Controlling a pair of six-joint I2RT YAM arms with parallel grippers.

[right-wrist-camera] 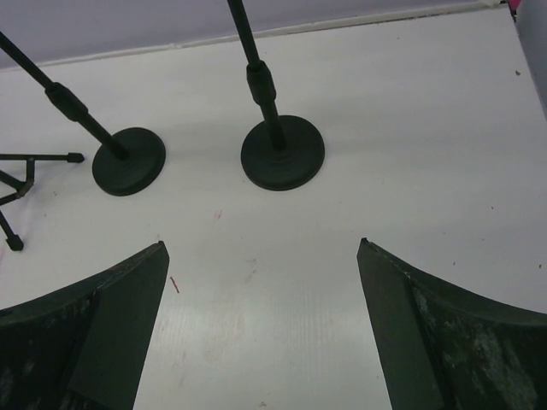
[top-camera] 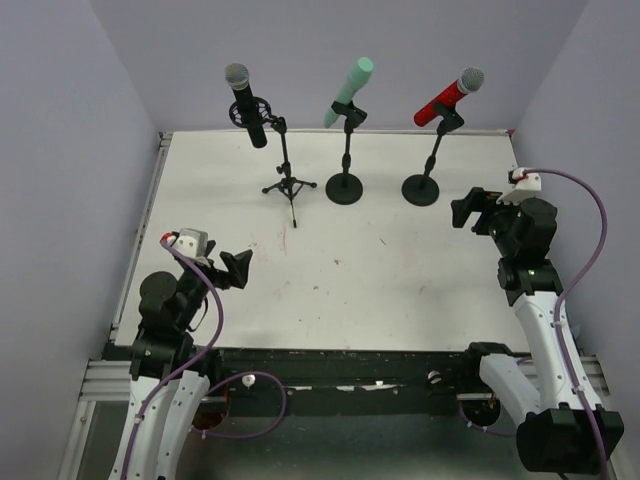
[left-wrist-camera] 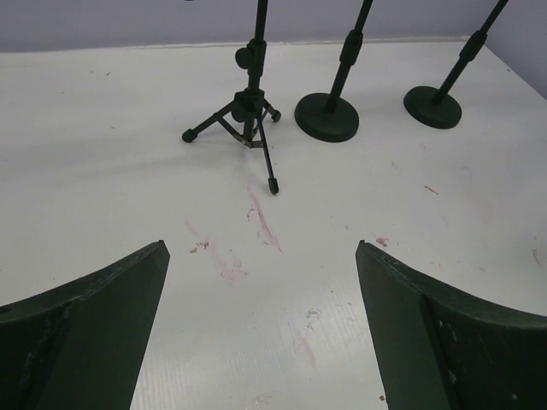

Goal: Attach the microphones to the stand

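Note:
Three microphones sit in stand clips at the back of the table. The black microphone is on the tripod stand. The mint-green microphone is on the middle round-base stand. The red microphone is on the right round-base stand. My left gripper is open and empty at the near left, high over the table. My right gripper is open and empty at the right, just in front of the right stand. The wrist views show only stand bases: the tripod stand and the two round bases.
The white table has faint red marks. Grey walls close in on the left, back and right. Purple cables loop off both wrists. The middle stand's base and a tripod leg show at the left of the right wrist view.

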